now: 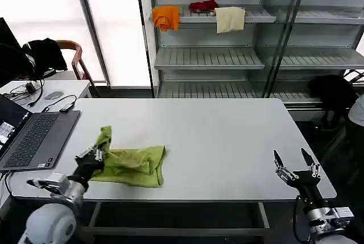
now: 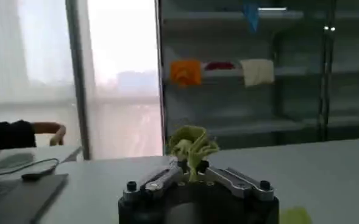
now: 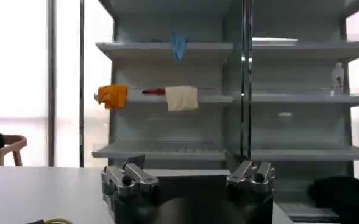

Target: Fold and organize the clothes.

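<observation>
The lime yellow-green T-shirt lies bunched on the white table near its front left. My left gripper is shut on the shirt's left end, and a fold of the fabric stands up above it. In the left wrist view a tuft of the green cloth sticks up from between the closed fingertips of the left gripper. My right gripper hovers open at the table's front right corner, far from the shirt. In its own view the right gripper holds nothing between its fingers.
An open laptop sits on the table's left edge, close to my left arm. Behind the table stands a shelf unit with orange, red and cream cloths. A chair with black garments stands at the back left.
</observation>
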Controlling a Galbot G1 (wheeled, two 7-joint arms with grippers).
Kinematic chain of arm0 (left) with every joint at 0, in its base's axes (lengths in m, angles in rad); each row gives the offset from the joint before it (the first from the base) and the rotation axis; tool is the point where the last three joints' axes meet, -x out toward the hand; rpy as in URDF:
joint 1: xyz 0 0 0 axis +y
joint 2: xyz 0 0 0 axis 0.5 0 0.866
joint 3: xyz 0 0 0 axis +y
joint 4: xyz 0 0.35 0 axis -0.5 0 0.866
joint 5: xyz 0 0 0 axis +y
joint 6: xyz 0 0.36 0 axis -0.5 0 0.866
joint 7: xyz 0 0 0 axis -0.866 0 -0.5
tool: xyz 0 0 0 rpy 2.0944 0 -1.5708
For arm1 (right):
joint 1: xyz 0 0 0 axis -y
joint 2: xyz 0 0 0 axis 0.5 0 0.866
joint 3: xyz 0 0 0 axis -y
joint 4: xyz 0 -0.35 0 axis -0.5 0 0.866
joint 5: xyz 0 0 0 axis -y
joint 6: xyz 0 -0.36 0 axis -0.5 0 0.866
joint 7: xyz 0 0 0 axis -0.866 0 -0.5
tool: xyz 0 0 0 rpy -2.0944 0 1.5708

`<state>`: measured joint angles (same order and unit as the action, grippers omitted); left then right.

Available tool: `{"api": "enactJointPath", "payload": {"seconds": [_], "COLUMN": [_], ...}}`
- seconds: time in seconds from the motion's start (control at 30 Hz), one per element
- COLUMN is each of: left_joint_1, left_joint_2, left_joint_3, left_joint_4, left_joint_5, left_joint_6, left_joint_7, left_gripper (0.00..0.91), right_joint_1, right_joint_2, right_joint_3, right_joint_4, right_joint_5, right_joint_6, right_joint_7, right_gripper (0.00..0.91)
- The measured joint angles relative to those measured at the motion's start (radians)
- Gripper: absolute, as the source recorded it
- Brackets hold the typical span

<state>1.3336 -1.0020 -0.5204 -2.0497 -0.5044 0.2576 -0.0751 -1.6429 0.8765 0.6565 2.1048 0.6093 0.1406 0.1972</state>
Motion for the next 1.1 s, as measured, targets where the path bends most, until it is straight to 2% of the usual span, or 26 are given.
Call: {"api": "enactJointPath", "payload": {"seconds": [0.5,0.53,0.57,0.6,0.63,1.1], "left_joint_1": [-0.067,-0.071,-0.076,-0.081,-0.086,-0.091], "left_joint_2": [-0.036,-0.04,-0.043,-0.045,-0.046,-0.037], "left_joint_3": [0.184,0.192,0.2,0.208,0.215,0.28], "left_joint_4": [0.048,0.051,0.052,0.054,0.058,0.032], "left_joint_5": [0.121,0.124,0.127,0.131,0.135,0.206], "left_joint_6": [0.013,0.016,0.019,0.022,0.025,0.034], "left_joint_7": [0.028,0.028,0.028,0.028,0.028,0.036], "left_gripper": [0.02,0.121,0.282,0.766,0.907,0.907], "right_joint_1": [-0.002,0.0,0.001,0.003,0.004,0.021], "right_joint_2": [0.007,0.008,0.009,0.009,0.009,0.016], "right_joint_3": [-0.004,-0.006,-0.007,-0.008,-0.008,-0.021], "right_joint_4": [0.008,0.008,0.008,0.009,0.01,0.004], "right_joint_5": [-0.011,-0.013,-0.014,-0.015,-0.015,-0.022], "right_joint_6": [-0.005,-0.006,-0.008,-0.008,-0.009,-0.018], "right_joint_7": [0.0,0.0,0.0,0.0,0.0,0.0], "right_gripper": [0.907,0.907,0.907,0.907,0.907,0.907]}}
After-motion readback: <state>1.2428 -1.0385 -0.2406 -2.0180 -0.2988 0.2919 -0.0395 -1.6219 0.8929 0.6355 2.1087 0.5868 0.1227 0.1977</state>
